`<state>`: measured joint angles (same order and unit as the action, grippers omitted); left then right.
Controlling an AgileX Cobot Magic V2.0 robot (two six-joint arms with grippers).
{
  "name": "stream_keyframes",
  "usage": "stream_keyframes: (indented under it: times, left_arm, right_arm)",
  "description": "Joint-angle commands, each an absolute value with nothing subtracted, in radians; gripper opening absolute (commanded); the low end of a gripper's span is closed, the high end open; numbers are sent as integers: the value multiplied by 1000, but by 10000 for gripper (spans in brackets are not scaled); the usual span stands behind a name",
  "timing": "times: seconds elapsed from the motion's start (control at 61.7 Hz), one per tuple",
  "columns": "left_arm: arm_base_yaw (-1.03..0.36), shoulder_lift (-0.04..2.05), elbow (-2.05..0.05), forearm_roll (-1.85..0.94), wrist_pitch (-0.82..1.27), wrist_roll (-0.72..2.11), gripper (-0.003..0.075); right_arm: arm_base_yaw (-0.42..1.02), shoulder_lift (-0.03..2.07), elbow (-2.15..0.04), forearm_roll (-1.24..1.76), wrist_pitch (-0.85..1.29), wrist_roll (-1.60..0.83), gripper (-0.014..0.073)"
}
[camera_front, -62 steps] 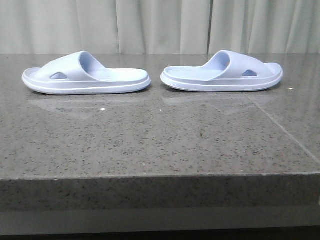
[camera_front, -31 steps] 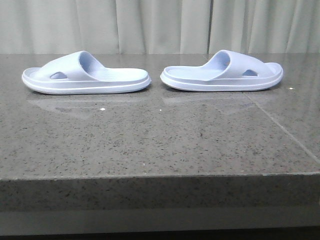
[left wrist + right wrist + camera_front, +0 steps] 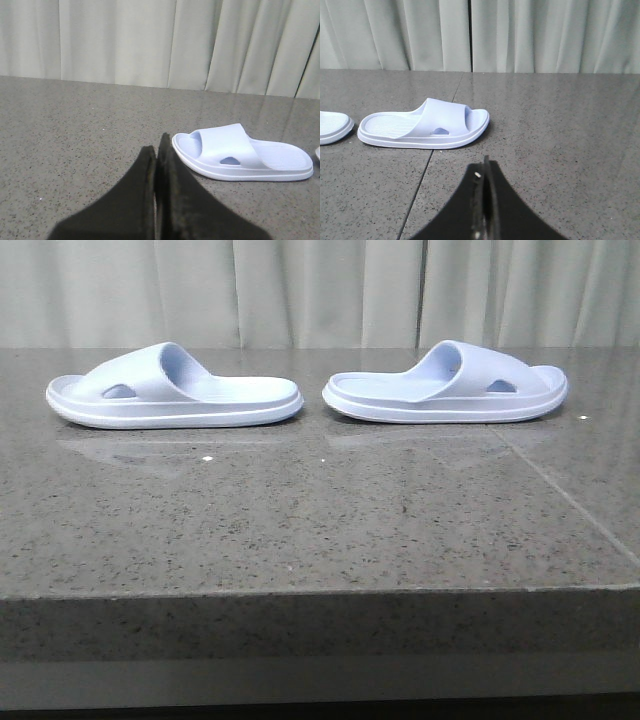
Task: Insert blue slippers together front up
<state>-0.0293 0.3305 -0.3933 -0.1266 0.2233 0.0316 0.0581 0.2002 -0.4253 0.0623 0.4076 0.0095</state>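
Two blue slippers sit flat on the dark speckled tabletop [image 3: 320,530], soles down, side-on to the front cam, toward the far edge w/ pale curtains [image 3: 320,290] behind. Left slipper [image 3: 175,388]: toe end points to the robot's left, heel toward centre, oval hole visible in the strap's side. Right slipper [image 3: 445,383]: mirrored, toe end to the right, heel toward centre. The heels face each other w/ a small gap between, not touching. Both upright, not tilted; faint reflections on the glossy stone below each.

Neither arm shows in the front view. Left wrist cam: left gripper [image 3: 157,150] has its dark fingers [image 3: 142,200] pressed together, nothing between them, holding nothing; the left slipper [image 3: 242,152] lies near, ahead & off to one side, apart from the fingertips. Right wrist cam: right gripper [image 3: 485,172] likewise closed tight, empty; the right slipper [image 3: 425,130] rests ahead of it, well apart, w/ the heel of the other slipper [image 3: 334,126] just in frame at the edge. A tabletop seam runs past the right slipper.
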Motion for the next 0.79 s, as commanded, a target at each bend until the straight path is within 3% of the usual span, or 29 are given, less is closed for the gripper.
stream_keyframes:
  times: [0.0,0.162,0.227,0.308,0.437,0.518,0.616,0.778]
  left_arm:
    - [-25,409,-479,-133,154,32,-20]
    - [-25,440,-504,-142,153,32,-15]
    - [-25,440,-504,-142,153,32,29]
    - [-25,440,-504,-142,154,32,166]
    - [-25,440,-504,-142,154,32,541]
    - [-25,440,-504,-142,154,32,679]
    - [-25,440,-504,-142,154,32,692]
    - [-25,440,-504,-142,154,32,680]
  right_arm:
    - [49,260,-489,59,365,11,-108]
    - [49,272,-497,59,338,11,-104]
    - [49,272,-497,59,331,11,-75]
    - [49,272,-497,59,325,11,33]
    - [49,272,-497,59,325,11,346]
    - [49,272,-497,59,326,11,496]
    - [49,272,-497,59,326,11,590]
    - [49,272,-497,59,326,11,596]
